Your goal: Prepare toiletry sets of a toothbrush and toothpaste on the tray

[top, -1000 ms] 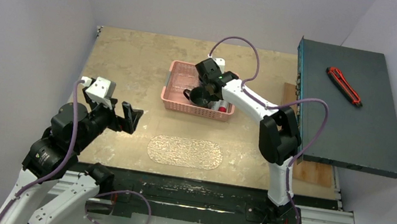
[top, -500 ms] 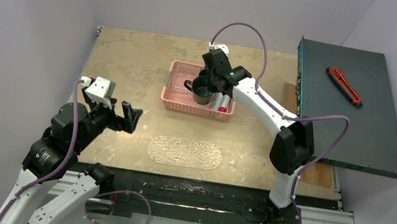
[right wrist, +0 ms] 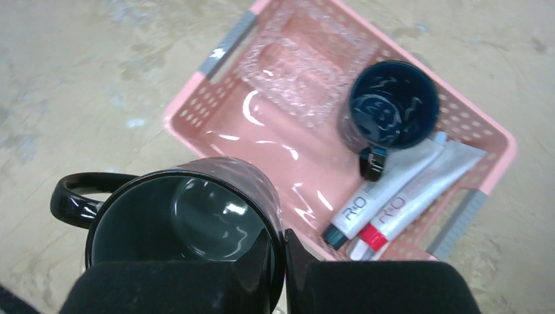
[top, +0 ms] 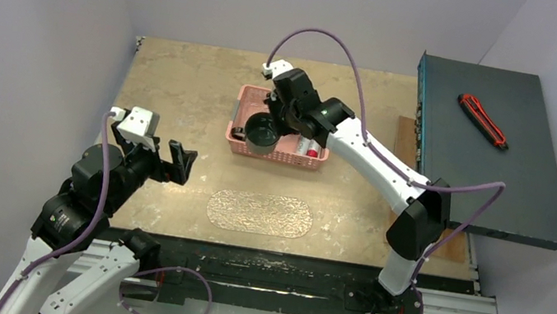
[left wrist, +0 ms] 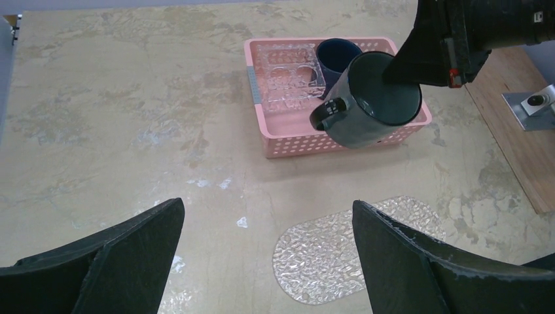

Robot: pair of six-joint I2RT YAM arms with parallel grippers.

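- Where its two black fingers nearly meet, the right gripper [right wrist: 283, 252] pinches the rim of a glossy dark mug [right wrist: 190, 222], the wall caught between them.
- That mug hangs tilted in the air over the near left corner of a pink basket [right wrist: 196, 98], its looped handle sticking out to the left.
- The basket is plastic, its walls punched with small holes, with grey grips at the ends.
- Inside it a second mug [right wrist: 393, 104] stands upright beside a clear embossed insert [right wrist: 307, 65].
- Two flat silver-grey tubes [right wrist: 393, 183] lie side by side and touching in the basket, one dark-capped, one red-capped.
- The tray [top: 259, 213] is see-through, pebbled and glittery with rounded ends; it lies flat on the mottled beige tabletop [top: 186, 85], nearer the arms and apart from the basket.
- The left gripper [left wrist: 267, 209] hovers over the table's left side, jaws spread wide, holding nothing.
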